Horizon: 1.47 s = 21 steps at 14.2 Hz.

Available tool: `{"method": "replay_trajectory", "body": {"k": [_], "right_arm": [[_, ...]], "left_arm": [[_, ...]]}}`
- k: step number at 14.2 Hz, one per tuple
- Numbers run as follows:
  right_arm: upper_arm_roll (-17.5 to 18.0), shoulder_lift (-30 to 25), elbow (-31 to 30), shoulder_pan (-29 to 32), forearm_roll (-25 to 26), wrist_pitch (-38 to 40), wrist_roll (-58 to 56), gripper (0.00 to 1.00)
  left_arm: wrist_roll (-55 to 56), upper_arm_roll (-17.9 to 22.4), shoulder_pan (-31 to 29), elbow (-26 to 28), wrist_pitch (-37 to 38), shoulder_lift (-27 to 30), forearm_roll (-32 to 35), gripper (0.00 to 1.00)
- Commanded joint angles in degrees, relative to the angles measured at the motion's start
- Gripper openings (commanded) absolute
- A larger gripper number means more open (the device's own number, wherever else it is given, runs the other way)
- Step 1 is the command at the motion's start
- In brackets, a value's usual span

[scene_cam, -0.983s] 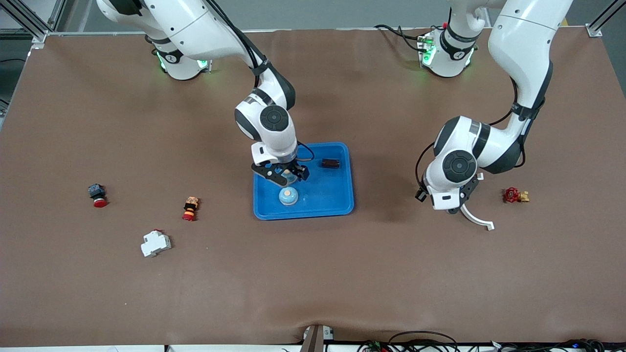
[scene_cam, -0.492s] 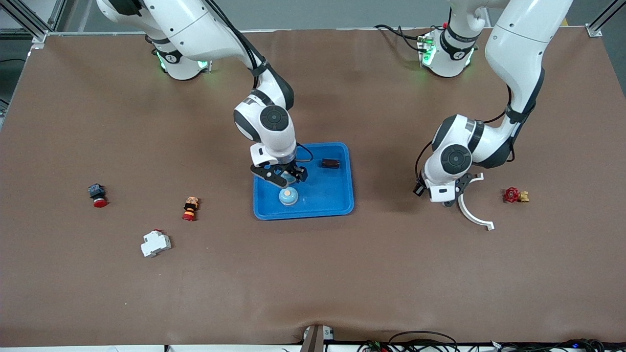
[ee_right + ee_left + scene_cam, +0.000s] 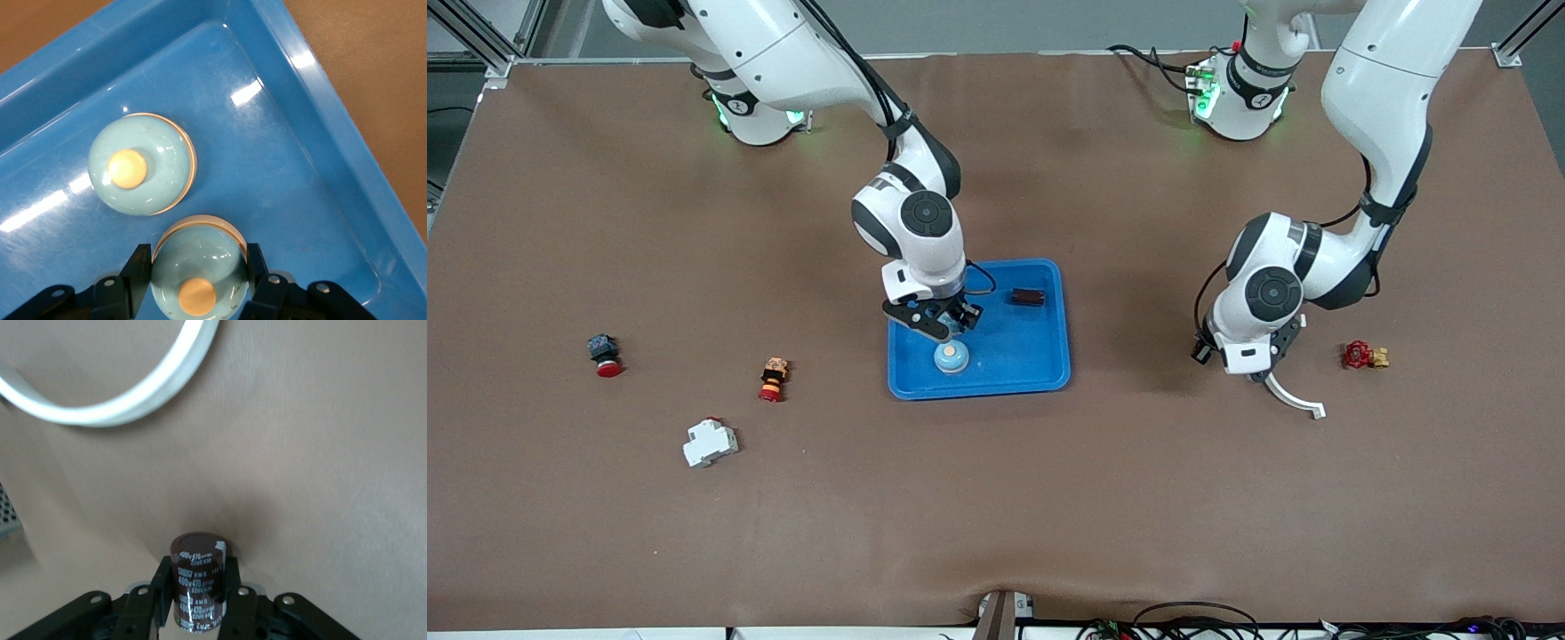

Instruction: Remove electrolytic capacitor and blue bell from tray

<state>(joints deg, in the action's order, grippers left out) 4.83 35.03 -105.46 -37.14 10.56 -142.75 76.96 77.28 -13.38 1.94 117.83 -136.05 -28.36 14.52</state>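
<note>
My right gripper (image 3: 945, 325) is shut on a light-blue bell with an orange knob (image 3: 199, 263) and holds it low over the blue tray (image 3: 1049, 369). A second, matching bell (image 3: 951, 357) sits in the tray just beside it and also shows in the right wrist view (image 3: 142, 163). A dark capacitor (image 3: 1027, 297) lies in the tray's corner toward the robots. My left gripper (image 3: 1258, 369) is shut on a dark brown capacitor (image 3: 198, 577) and holds it lying flat just above the bare table, toward the left arm's end from the tray.
A white curved clamp (image 3: 1294, 398) lies beside my left gripper and shows in the left wrist view (image 3: 127, 400). A red valve (image 3: 1360, 356) lies past it. Toward the right arm's end lie a red button (image 3: 605, 354), an orange-red button (image 3: 772, 380) and a white breaker (image 3: 710, 442).
My left arm swung slightly toward the tray and back with the capacitor. My right gripper stayed over the tray with the bell.
</note>
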Motion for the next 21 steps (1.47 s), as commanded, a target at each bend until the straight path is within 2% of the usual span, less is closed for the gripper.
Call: {"method": "replay_trajectory", "body": {"k": [1,2,4,6,8,11,13,15,18,21], "right_arm": [[0.01,0.48,0.87,-0.13,1.66,0.63,1.35,0.00],[0.09,-0.04,0.96,0.22,1.57,0.72,1.09,0.00],[0.27,-1.01,1.57,0.49,0.87,1.07,0.74,0.00],[0.53,-2.07,2.71,1.36,0.78,3.34,0.56,0.00],[0.80,-2.24,6.04,1.89,0.35,9.47,-0.83,0.00],[0.71,-4.34,10.19,4.25,-2.54,21.08,-12.83,0.00],[0.71,-9.08,8.44,8.81,-4.75,25.74,-24.26,0.00],[0.45,-13.73,5.99,13.04,-4.84,29.01,-33.67,0.00],[0.27,-20.68,-0.52,21.11,-4.32,27.18,-49.31,0.00],[0.53,-25.78,-9.11,28.77,-5.02,19.73,-62.33,0.00]], "left_arm": [[0.24,-0.33,-0.71,-0.84,-0.19,0.68,1.57,0.88],[0.06,-0.33,-0.71,-1.02,-0.01,1.03,1.57,1.00],[1.02,-0.85,-0.44,-2.33,0.60,1.99,1.57,1.00],[1.20,-2.25,0.34,-5.13,4.88,2.61,1.22,1.00],[3.82,-4.80,0.70,-9.00,10.08,2.44,0.78,1.00],[13.57,-9.72,1.66,-11.48,10.71,1.56,0.78,1.00],[21.81,-10.35,5.60,-14.71,10.71,-1.07,0.78,1.00],[30.78,-10.35,10.87,-19.54,10.71,-4.58,0.78,1.00],[42.22,-10.35,16.68,-25.88,10.45,-9.85,1.04,1.00],[49.79,-9.65,21.87,-26.69,9.49,-13.02,1.48,1.00]]}}
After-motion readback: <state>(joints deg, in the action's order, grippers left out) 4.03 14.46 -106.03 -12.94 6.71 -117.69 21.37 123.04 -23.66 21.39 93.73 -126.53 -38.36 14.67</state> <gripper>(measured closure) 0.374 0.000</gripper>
